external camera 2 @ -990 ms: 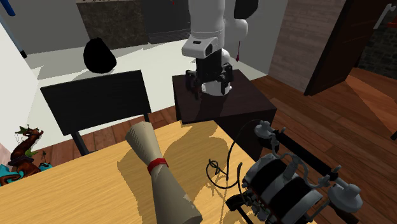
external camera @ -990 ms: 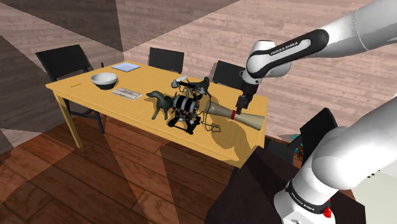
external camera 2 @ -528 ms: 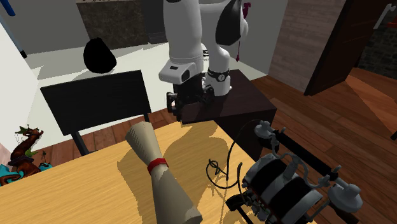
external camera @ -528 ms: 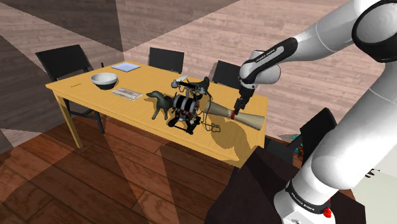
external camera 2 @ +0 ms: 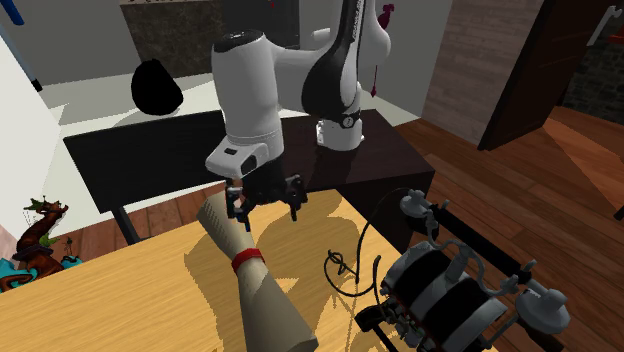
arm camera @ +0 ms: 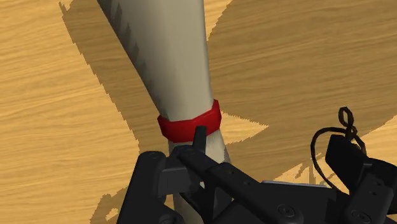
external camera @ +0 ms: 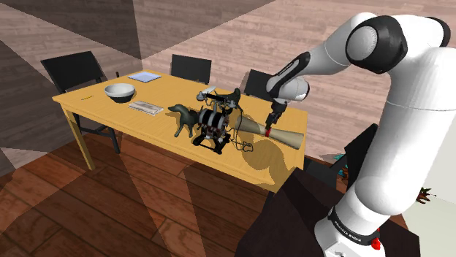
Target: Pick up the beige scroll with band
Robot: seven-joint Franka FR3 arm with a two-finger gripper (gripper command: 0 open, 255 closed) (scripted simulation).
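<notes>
While nothing's actually been grabbed yet, the setup looks pretty close. The yellow wooden table (external camera: pixel 91 102) carries everything, and the white arm (external camera: pixel 409 109) reaches over the end nearest the stand, at the shoulder view's right. The beige scroll (external camera 2: pixel 265 295) lies flat on the tabletop there, just right of a black-and-grey gadget (external camera: pixel 212 124) in the shoulder view, not lifted at all. The gripper (external camera 2: pixel 267 210) hangs right above the scroll's far half in the second exterior view. Its fingers are spread wide and hold nothing: one sits over the scroll, the other off to the right over bare wood. The red band (arm camera: pixel 189 121) is just ahead of the fingers in the wrist view. So the approach looks mostly done, and what's left is centring, dropping, closing and lifting.
</notes>
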